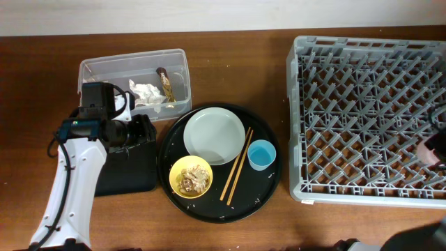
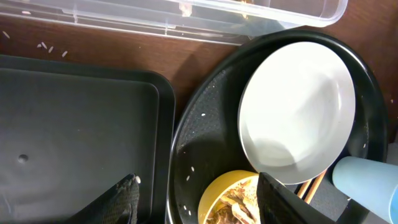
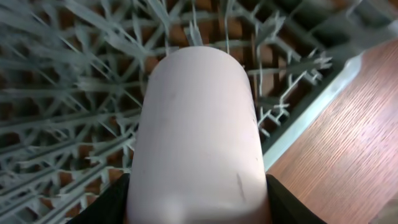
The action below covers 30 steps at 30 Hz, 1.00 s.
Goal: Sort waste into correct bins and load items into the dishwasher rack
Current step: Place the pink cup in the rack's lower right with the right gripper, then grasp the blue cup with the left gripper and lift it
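The clear tub holds white tissues and a brown wrapper stick. My left gripper is open and empty over the shallow black tray; in the left wrist view it straddles that tray's edge and the yellow bowl. The yellow bowl holds food scraps. The plate, chopsticks and blue cup lie on the round tray. My right gripper is shut on the pink cup over the rack.
The large round black tray sits between the shallow tray and the dishwasher rack. The right gripper is at the rack's right edge. A few small white crumbs lie on the wooden table by the tub.
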{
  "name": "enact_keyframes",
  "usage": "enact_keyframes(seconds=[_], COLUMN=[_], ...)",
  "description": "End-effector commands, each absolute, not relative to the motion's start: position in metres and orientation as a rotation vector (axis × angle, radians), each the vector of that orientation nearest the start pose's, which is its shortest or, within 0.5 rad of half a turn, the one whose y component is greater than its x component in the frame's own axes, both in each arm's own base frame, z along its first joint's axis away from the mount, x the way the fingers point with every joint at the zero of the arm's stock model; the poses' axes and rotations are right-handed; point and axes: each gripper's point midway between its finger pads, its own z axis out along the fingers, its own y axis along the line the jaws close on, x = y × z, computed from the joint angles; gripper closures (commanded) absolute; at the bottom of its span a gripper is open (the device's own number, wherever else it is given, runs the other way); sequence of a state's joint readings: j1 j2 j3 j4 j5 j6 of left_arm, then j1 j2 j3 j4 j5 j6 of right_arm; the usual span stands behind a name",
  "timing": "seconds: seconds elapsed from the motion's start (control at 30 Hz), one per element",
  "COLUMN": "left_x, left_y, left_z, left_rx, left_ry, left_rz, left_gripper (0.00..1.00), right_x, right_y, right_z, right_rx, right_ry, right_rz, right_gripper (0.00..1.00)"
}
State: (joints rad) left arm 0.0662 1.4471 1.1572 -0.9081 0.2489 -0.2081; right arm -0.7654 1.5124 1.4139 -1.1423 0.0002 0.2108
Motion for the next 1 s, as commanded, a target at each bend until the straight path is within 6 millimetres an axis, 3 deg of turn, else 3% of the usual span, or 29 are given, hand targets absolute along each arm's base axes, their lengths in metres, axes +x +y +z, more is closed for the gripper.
enact_keyframes(seconds=[0.0, 0.07, 0.1, 0.27, 0.33, 0.37, 0.43, 0.5, 0.6, 0.67, 0.73, 0.87, 0.93, 0.97], left_x=[0.330, 0.330, 0.330, 0.341, 0.357, 0.363, 0.366, 0.367, 0.356, 0.346, 0.336, 0.319, 0.319, 0.319], left_y=[-0.018, -0.018, -0.018, -0.035, -0.067, -0.095, -0.125, -0.169, -0.224, -0.262, -0.283, -0.301, -0.297, -0.291], left_z=[0.144, 0.144, 0.144, 0.161, 0.181, 0.189, 0.197, 0.199, 0.184, 0.158, 0.131, 0.082, 0.071, 0.062], left_rx=[-0.294, -0.294, -0.294, -0.231, -0.083, 0.028, 0.141, 0.284, 0.446, 0.555, 0.625, 0.710, 0.707, 0.699], left_ry=[2.727, 2.727, 2.727, 2.645, 2.534, 2.487, 2.436, 2.379, 2.369, 2.399, 2.445, 2.551, 2.583, 2.611], left_rz=[-0.362, -0.362, -0.362, -0.495, -0.573, -0.596, -0.599, -0.557, -0.585, -0.615, -0.621, -0.602, -0.568, -0.519], left_gripper=[0.40, 0.36, 0.34, 0.35, 0.35, 0.35, 0.34, 0.33, 0.30, 0.30, 0.30, 0.32, 0.45, 0.61], right_x=[0.243, 0.247, 0.252, 0.284, 0.300, 0.307, 0.314, 0.322, 0.327, 0.328, 0.328, 0.328, 0.328, 0.328], right_y=[-0.237, -0.233, -0.230, -0.200, -0.168, -0.146, -0.120, -0.088, -0.067, -0.062, -0.061, -0.061, -0.061, -0.061], right_z=[0.160, 0.154, 0.152, 0.177, 0.203, 0.215, 0.227, 0.231, 0.228, 0.227, 0.227, 0.227, 0.227, 0.227], right_rx=[1.381, 1.383, 1.375, 1.218, 1.005, 0.885, 0.751, 0.625, 0.543, 0.517, 0.516, 0.516, 0.516, 0.516], right_ry=[2.539, 2.553, 2.550, 2.486, 2.478, 2.489, 2.506, 2.540, 2.579, 2.590, 2.591, 2.590, 2.591, 2.590], right_rz=[-0.105, -0.054, -0.008, 0.288, 0.375, 0.373, 0.378, 0.403, 0.402, 0.392, 0.394, 0.393, 0.394, 0.393], right_gripper=[0.43, 0.21, 0.14, 0.11, 0.11, 0.11, 0.10, 0.10, 0.10, 0.10, 0.10, 0.09, 0.09, 0.09])
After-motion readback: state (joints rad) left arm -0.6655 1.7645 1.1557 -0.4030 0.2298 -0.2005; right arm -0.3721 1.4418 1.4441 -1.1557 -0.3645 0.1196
